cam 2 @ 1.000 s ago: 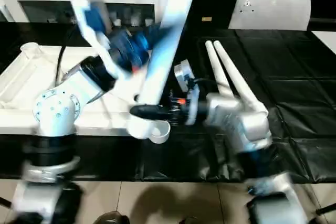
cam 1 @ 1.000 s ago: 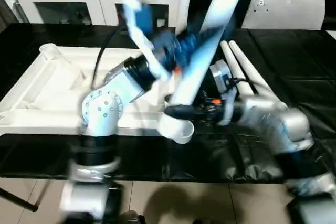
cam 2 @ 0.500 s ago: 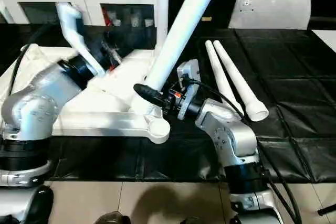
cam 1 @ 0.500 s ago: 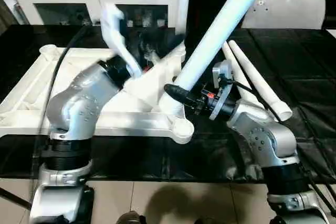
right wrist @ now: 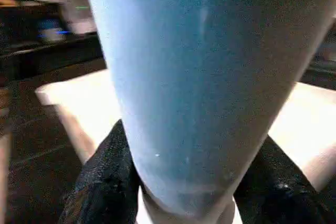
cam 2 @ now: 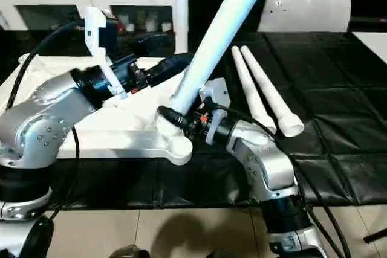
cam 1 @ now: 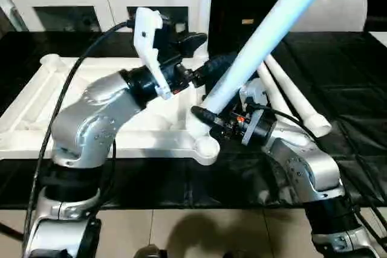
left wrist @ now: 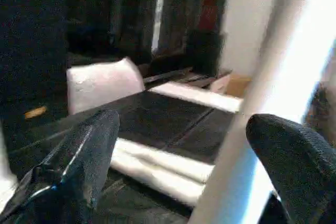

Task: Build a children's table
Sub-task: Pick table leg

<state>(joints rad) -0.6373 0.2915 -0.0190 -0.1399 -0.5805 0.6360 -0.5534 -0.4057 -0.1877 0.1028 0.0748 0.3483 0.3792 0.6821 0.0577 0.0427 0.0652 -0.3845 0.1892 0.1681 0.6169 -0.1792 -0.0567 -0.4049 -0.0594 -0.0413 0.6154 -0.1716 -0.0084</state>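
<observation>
We see right gripper (cam 1: 202, 113) clamped on tilted leg (cam 1: 266, 34) at tabletop's (cam 1: 36, 98) near-right corner socket (cam 1: 204, 148). Left gripper (cam 1: 202, 55) jaws spread wide, just left of that leg. Two spare legs (cam 1: 290, 95) lie right on black table (cam 1: 357, 77).

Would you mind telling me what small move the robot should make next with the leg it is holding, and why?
Probably tip the leg upright over the tabletop's corner socket. It leans steeply while the right pincer clamps its base, and the left pincer is just left of it, open.
</observation>
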